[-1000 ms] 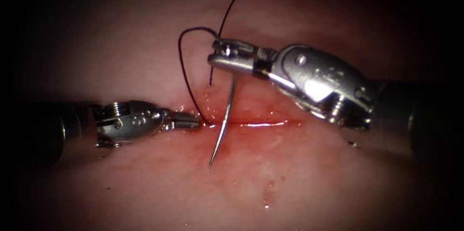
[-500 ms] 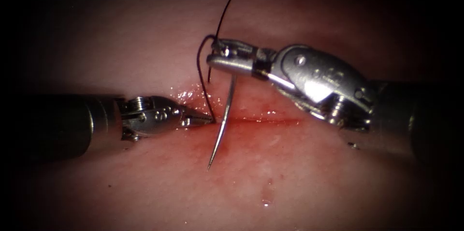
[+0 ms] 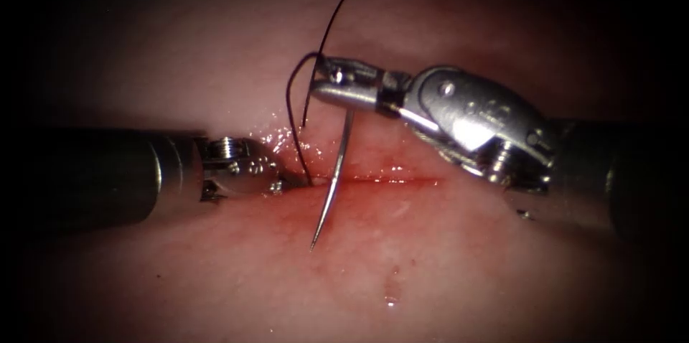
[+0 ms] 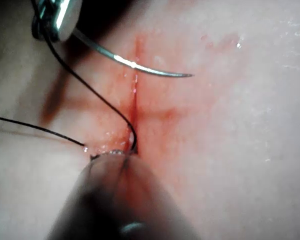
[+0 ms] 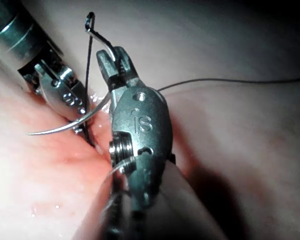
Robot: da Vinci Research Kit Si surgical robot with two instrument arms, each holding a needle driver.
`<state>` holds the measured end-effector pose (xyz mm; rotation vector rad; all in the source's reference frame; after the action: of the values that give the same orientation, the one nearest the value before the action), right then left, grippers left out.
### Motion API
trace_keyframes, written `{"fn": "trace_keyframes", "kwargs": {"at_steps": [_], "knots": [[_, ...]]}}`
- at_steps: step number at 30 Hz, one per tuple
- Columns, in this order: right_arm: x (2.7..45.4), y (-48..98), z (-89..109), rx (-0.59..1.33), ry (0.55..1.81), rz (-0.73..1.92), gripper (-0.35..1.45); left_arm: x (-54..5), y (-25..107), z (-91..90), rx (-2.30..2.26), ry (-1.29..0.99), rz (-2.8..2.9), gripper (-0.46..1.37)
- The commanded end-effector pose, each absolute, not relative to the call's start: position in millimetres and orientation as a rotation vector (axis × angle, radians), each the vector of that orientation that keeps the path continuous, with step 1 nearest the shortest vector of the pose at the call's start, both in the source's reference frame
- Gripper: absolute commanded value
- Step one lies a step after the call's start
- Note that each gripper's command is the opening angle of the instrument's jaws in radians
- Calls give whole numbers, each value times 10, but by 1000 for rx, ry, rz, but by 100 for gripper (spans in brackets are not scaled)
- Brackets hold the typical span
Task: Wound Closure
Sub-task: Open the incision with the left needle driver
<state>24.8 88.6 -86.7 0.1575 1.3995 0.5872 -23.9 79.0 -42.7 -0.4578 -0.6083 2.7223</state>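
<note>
While the glistening tissue (image 3: 445,257) is wetted red along the cut (image 3: 387,181), the curved steel needle (image 3: 331,189) is grasped near its tail by the right claw (image 3: 324,85), free of the tissue; the left claw (image 3: 291,182) is on the tissue beside the thread (image 3: 293,128) at the cut.

Curved needle (image 3: 334,178) clear above the cut (image 3: 387,181), thread (image 3: 294,124) trailing.

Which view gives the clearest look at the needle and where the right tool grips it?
The endoscope view: the needle hangs free above the cut, held near its thread end by the right tool, tip clear of the tissue. The left wrist view shows its curve without the grip. The right wrist view shows the jaws clamping it.
</note>
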Motion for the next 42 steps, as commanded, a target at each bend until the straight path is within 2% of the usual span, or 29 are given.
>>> {"fn": "trace_keyframes", "kwargs": {"at_steps": [1, 5, 6, 8, 10, 11, 12, 13, 15, 18, 26, 42], "knots": [[248, 885, -867, 155, 1396, 589, -35, -238, 789, -421, -429, -628, 2718, -35], [250, 884, -865, 155, 1389, 584, -35, -233, 787, -417, -410, -637, 2702, -35], [251, 884, -864, 155, 1386, 582, -35, -233, 787, -418, -408, -639, 2697, -25], [252, 883, -862, 155, 1381, 579, -35, -232, 787, -419, -404, -641, 2687, 7], [252, 883, -860, 154, 1379, 576, -35, -230, 787, -422, -402, -649, 2676, 20], [252, 883, -859, 155, 1376, 574, -35, -229, 787, -423, -396, -647, 2667, 34], [251, 883, -858, 156, 1374, 572, -35, -228, 786, -425, -388, -647, 2659, 59], [251, 883, -858, 156, 1374, 572, -35, -227, 785, -426, -388, -642, 2654, 70], [251, 884, -857, 153, 1371, 565, -35, -225, 783, -429, -396, -641, 2642, 106], [250, 884, -856, 148, 1372, 559, -35, -223, 781, -432, -400, -628, 2632, 121], [250, 886, -855, 126, 1374, 528, -35, -219, 779, -437, -429, -539, 2621, 130], [259, 890, -857, -48, 1438, 394, -35, -218, 777, -437, -515, -508, 2592, 115]]}}
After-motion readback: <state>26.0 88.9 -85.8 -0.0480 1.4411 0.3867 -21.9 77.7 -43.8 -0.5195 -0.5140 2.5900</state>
